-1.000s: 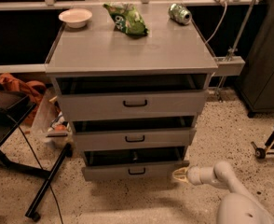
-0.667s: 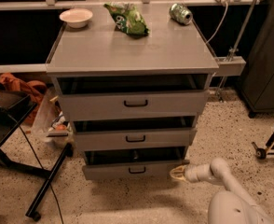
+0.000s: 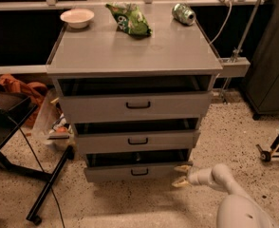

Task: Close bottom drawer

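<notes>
The bottom drawer (image 3: 116, 173) is the lowest of three grey drawers in the cabinet (image 3: 134, 51). It stands pulled out a little, with a dark gap above its front and a small dark loop handle (image 3: 139, 172) at its middle. My gripper (image 3: 182, 175) is low at the drawer front's right end, on my white arm (image 3: 220, 177) that comes in from the lower right. Its two pale fingers are spread apart, one (image 3: 182, 167) at the drawer's corner and one (image 3: 180, 183) just below. It holds nothing.
The middle drawer (image 3: 137, 140) and top drawer (image 3: 138, 105) also stand slightly open. On the cabinet top lie a white bowl (image 3: 77, 17), a green chip bag (image 3: 130, 18) and a green can (image 3: 183, 14). A black stand leg (image 3: 49, 186) lies at the left; a dark cabinet (image 3: 272, 56) is at the right.
The view has not moved. My gripper has edged left to the right end of the bottom drawer front. The drawers look the same.
</notes>
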